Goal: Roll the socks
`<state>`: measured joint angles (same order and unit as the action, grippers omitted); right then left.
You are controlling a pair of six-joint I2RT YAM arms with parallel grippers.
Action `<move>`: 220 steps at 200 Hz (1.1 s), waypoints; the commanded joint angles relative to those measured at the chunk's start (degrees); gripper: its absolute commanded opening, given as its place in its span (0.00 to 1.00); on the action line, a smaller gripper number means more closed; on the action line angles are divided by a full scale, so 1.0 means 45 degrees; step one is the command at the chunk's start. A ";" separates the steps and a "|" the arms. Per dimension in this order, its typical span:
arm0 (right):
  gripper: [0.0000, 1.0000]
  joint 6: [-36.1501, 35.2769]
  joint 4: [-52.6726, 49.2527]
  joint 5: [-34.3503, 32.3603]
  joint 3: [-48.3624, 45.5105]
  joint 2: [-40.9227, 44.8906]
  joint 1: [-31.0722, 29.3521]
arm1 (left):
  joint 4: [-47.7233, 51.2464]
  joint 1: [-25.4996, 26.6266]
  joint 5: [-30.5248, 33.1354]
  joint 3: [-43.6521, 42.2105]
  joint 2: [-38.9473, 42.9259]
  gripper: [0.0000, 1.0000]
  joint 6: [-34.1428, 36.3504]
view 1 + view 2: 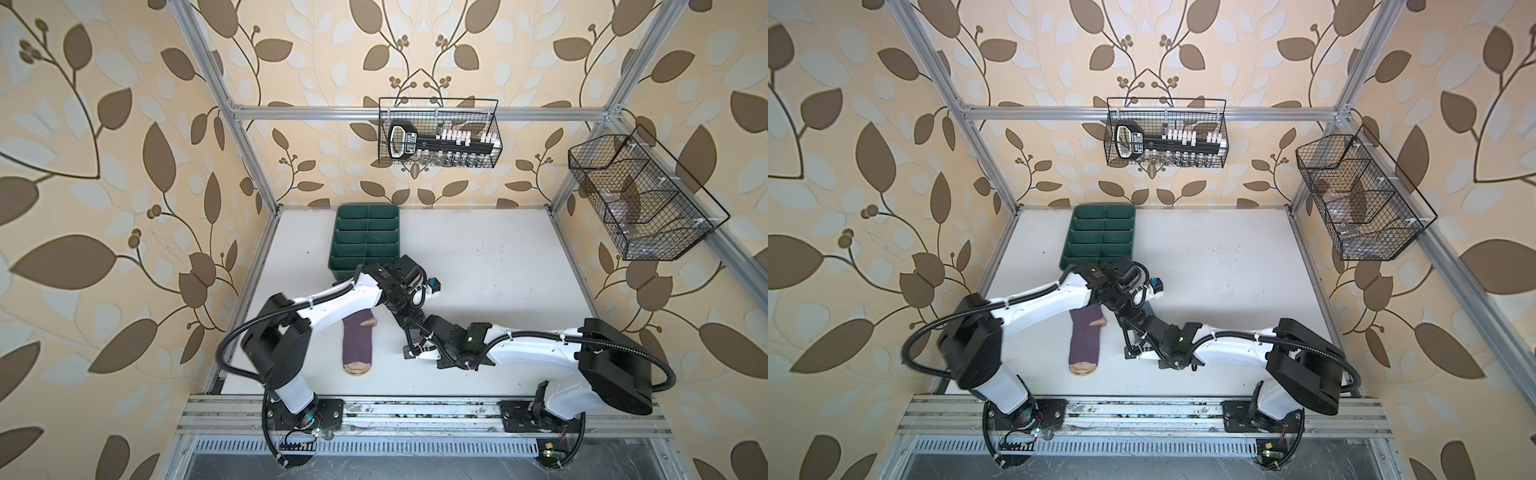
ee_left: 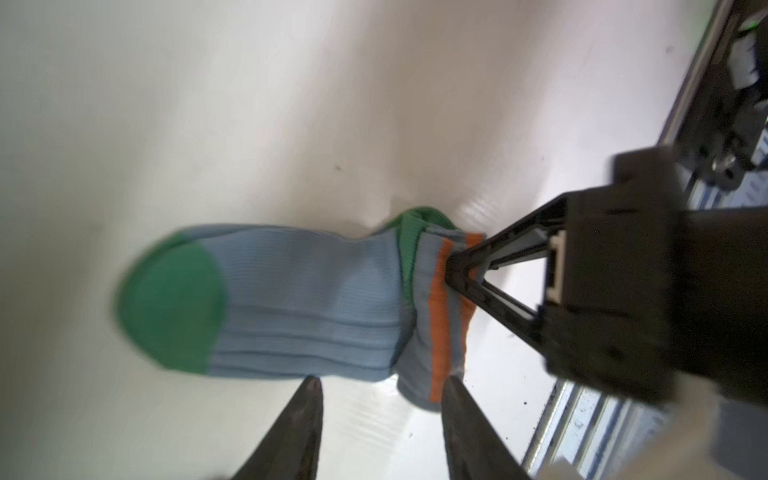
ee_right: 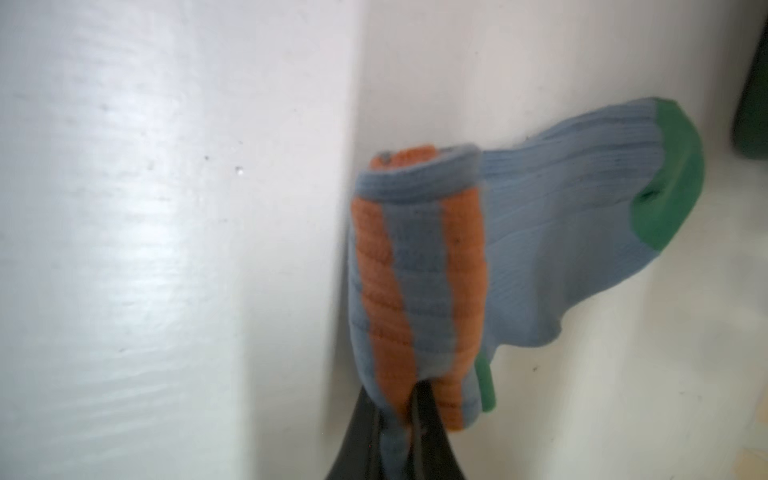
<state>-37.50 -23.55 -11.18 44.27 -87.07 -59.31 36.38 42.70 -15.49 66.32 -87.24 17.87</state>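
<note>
Grey-blue sock (image 3: 540,232) in right pincer (image 3: 409,397)

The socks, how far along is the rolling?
Started: the cuff end of the grey-blue sock looks curled into a short roll. In hand: the right fingers pinch that roll, while the left fingers stand open beside it. Left: the rest of that sock, and the purple sock, lying flat.

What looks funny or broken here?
The grey-blue ribbed sock with the green toe has a small dark spot on that toe, maybe a hole, in the right wrist view. Its orange-striped cuff is bunched up, pinched in the right gripper. Nothing else stands out.
</note>
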 commanded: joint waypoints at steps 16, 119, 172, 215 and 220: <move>0.00 0.0635 -0.5244 0.2718 0.1384 -0.0917 0.0713 | -0.1506 -0.0035 0.3455 -0.1233 0.5017 0.59 0.0844; 0.00 -0.0959 -0.6577 0.4189 0.5904 -0.5596 0.1978 | 0.2378 0.5867 0.5863 -0.1728 0.7123 0.62 0.3349; 0.02 -0.1604 -0.6219 0.5197 0.6915 -0.6200 0.2679 | -0.2912 0.7152 0.7873 -0.4113 0.3334 0.63 0.3007; 0.03 -0.1708 -0.6516 0.6074 0.6964 -0.6194 0.2960 | -0.5552 0.6971 0.9691 -0.4674 0.0334 0.62 0.3431; 0.03 -0.1742 -0.6523 0.6139 0.6936 -0.6189 0.2965 | -0.5750 0.6877 0.9831 -0.4685 0.0114 0.62 0.3427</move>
<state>-43.16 -56.36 14.59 75.83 -111.44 -46.15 20.78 74.54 21.65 46.02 -82.43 31.88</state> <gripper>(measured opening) 0.076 0.624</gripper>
